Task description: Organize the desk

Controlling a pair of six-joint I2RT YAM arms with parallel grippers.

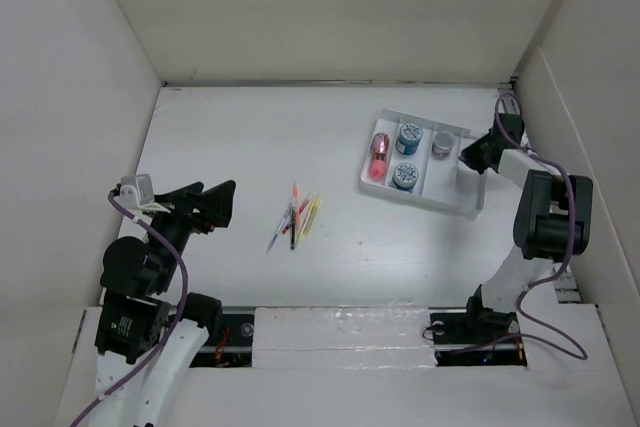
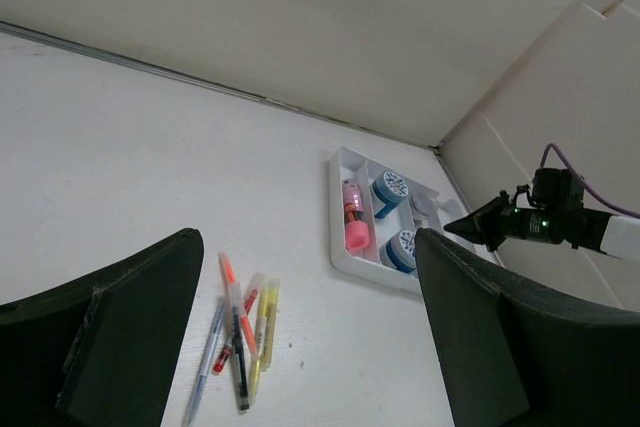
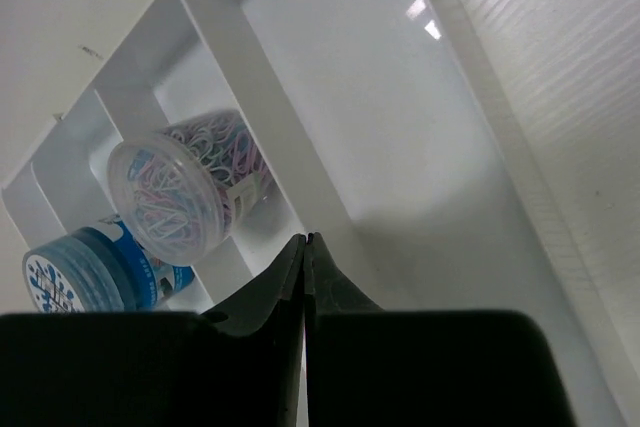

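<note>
The desk (image 1: 250, 137) is a flat white tabletop with white walls. A loose bunch of pens and highlighters (image 1: 296, 217) lies near its middle, also in the left wrist view (image 2: 235, 332). My left gripper (image 1: 215, 202) is open and empty, left of the pens, its jaws wide apart (image 2: 307, 237). My right gripper (image 1: 470, 154) is shut, its tips (image 3: 305, 239) against a divider wall of the white compartmented tray (image 1: 470, 202), beside its long bare compartment (image 3: 380, 117). Nothing shows between its fingers.
The tray (image 2: 338, 207) holds a pink item (image 1: 379, 155), two blue-lidded tubs (image 1: 409, 137) (image 1: 405, 176) and a clear tub of paper clips (image 3: 185, 182). It sits at the back right, close to the right wall. A rail runs along the back edge (image 1: 340, 325).
</note>
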